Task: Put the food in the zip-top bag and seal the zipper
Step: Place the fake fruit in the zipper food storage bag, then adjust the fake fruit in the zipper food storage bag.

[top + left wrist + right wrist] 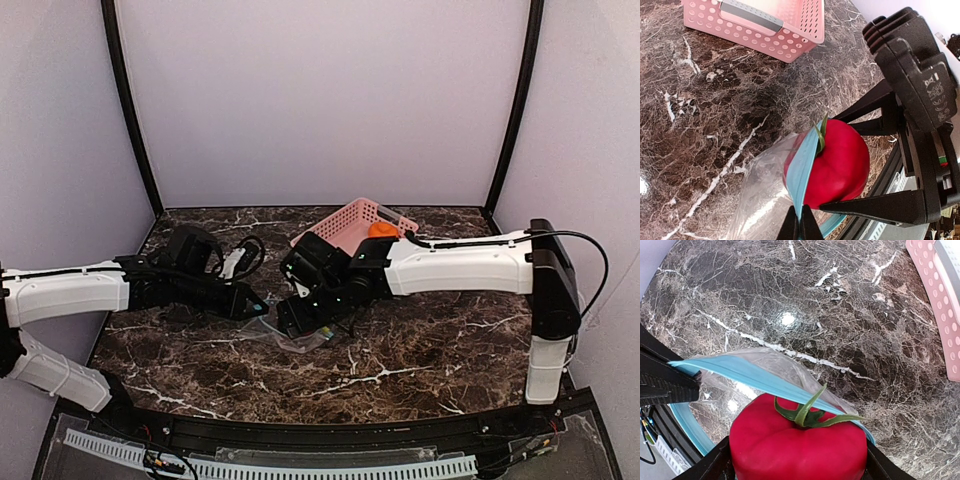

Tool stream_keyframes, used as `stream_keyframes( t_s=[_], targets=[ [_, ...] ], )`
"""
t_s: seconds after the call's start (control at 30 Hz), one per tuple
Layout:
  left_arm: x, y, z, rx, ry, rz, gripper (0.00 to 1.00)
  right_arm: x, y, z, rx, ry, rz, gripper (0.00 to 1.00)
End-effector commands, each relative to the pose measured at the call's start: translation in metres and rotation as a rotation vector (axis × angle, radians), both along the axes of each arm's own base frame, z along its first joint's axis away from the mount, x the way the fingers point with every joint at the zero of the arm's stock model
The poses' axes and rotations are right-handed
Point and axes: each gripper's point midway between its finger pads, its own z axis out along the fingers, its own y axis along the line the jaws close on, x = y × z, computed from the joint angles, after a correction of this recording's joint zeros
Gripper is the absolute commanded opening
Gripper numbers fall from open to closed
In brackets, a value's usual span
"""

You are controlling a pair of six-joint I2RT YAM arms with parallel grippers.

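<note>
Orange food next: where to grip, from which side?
Across its rounded middle, from above, likely. The orange food sits in the basket, whose walls block side approaches; its top is exposed. The right gripper is shut on the red food, so it must release first.

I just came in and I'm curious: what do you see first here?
The bright red toy tomato jumps out, squeezed in the right gripper at the mouth of the clear bag on the marble table. The left gripper pinches the bag's teal zipper strip. At the back sits a pink basket with an orange toy food seemingly in it.
</note>
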Motion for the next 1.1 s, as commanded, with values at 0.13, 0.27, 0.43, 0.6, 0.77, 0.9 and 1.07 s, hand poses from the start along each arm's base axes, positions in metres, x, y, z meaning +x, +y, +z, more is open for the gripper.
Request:
stream_keyframes(
  t_s=[0.13, 0.27, 0.43, 0.6, 0.77, 0.9, 1.07],
  targets=[
    [0.002, 0.000, 0.012, -0.029, -0.029, 0.007, 0.01, -0.010, -0.005, 0.021, 0.008, -0.002, 0.029, 0.85],
    [0.002, 0.002, 0.008, -0.017, -0.022, 0.013, 0.01, -0.014, -0.001, 0.040, 0.065, -0.003, 0.053, 0.90],
    [0.003, 0.004, 0.003, -0.002, -0.016, 0.023, 0.01, -0.014, -0.005, 0.060, 0.109, -0.020, 0.043, 0.92],
    [0.003, 0.005, 0.001, 0.003, -0.014, 0.026, 0.01, -0.012, -0.009, 0.063, 0.115, -0.031, 0.020, 0.93],
    [0.002, 0.004, 0.001, 0.001, -0.013, 0.021, 0.01, -0.004, -0.004, 0.045, 0.081, -0.022, -0.009, 0.95],
    [0.001, 0.005, 0.003, -0.004, -0.018, 0.022, 0.01, 0.004, 0.002, 0.036, 0.071, -0.019, -0.034, 0.97],
    [-0.001, 0.006, 0.005, -0.012, -0.020, 0.025, 0.01, 0.012, 0.009, 0.025, 0.075, -0.011, -0.063, 0.98]
  ],
)
